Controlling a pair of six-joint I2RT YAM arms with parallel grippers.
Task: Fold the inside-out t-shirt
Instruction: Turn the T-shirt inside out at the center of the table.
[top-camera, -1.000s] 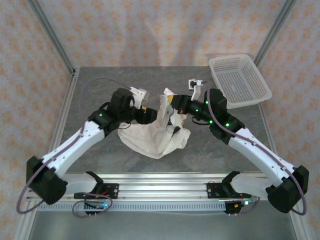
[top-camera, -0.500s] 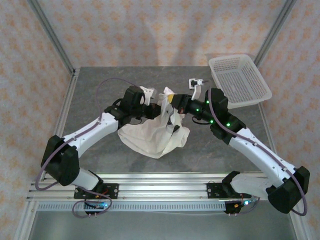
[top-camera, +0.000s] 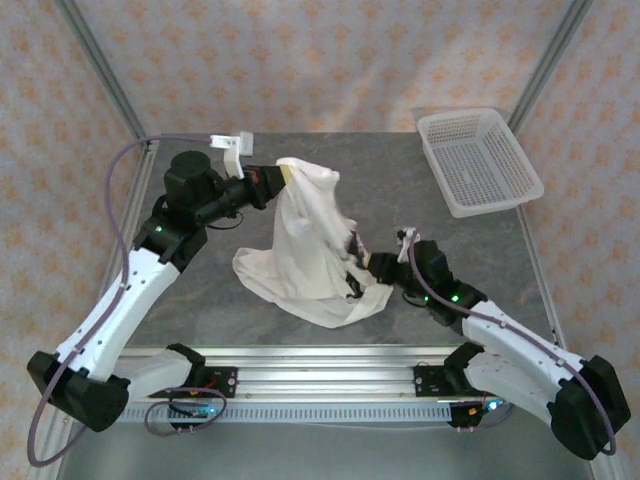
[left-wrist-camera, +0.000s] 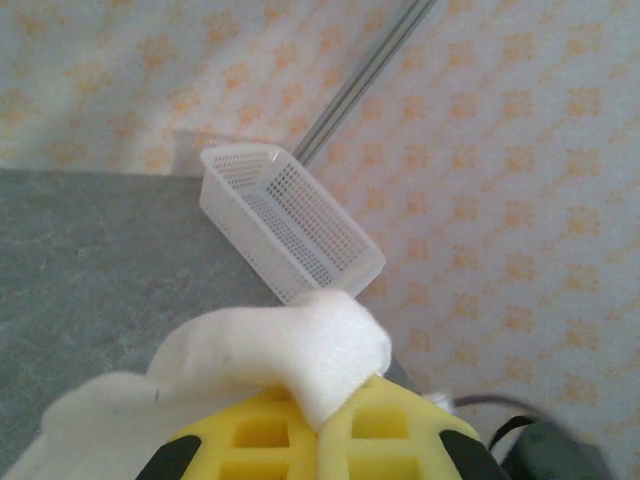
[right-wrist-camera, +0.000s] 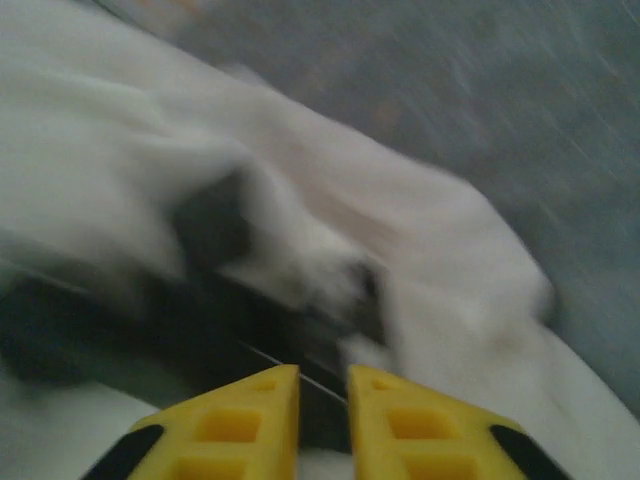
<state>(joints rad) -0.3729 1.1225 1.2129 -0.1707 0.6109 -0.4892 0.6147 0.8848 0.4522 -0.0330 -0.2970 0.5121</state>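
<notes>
In the top view, the shirt (top-camera: 300, 250) is being held up by its top fold in the clenched left gripper (top-camera: 283, 175), with the rest draping onto the middle of the table (top-camera: 200, 290). The right gripper (top-camera: 358, 268) is being kept at the shirt's near right hem. The basket (top-camera: 480, 160) is sitting in the far right corner.

In the left wrist view, white cloth is being pinched between the yellow fingers (left-wrist-camera: 390, 435).

In the blurred right wrist view, the fingers (right-wrist-camera: 240, 420) are being held slightly parted, just short of the shirt.

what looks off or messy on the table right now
The t-shirt is not lying flat. The left gripper pinches one edge and holds it up, so the cloth hangs like a crumpled tent, its lower part heaped on the table. The basket sits upright at the far right corner, and nothing is spilled.
</notes>
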